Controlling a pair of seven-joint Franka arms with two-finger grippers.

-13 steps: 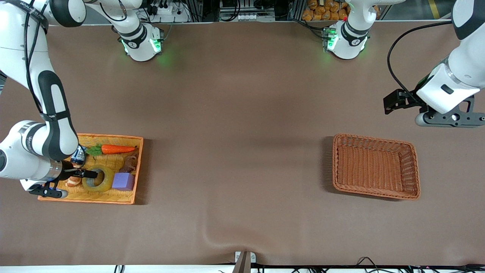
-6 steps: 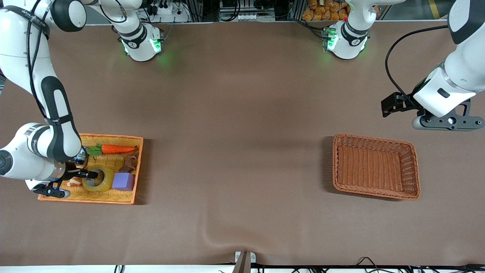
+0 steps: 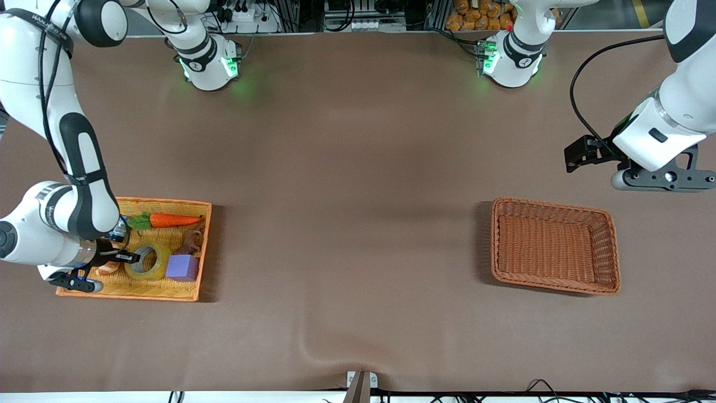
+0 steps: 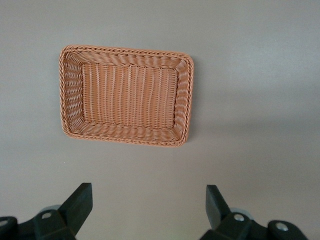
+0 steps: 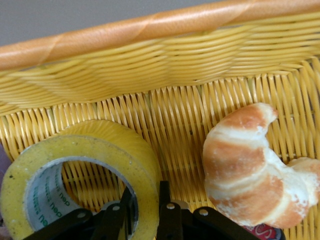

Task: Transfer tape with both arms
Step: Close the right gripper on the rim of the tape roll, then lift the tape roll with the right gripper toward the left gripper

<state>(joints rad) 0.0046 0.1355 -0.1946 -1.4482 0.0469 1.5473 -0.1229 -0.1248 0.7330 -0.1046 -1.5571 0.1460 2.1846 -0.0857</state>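
The right gripper [image 5: 142,207] pinches the yellowish translucent tape ring [image 3: 147,261] (inside the yellow woven tray [image 3: 187,293]); the left gripper [image 4: 149,202] hangs spread above the brown table [image 3: 358,224].

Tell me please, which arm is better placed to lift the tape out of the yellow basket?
Right. The right gripper is shut on the tape, one finger inside its hole. The left gripper hangs open by the brown basket.
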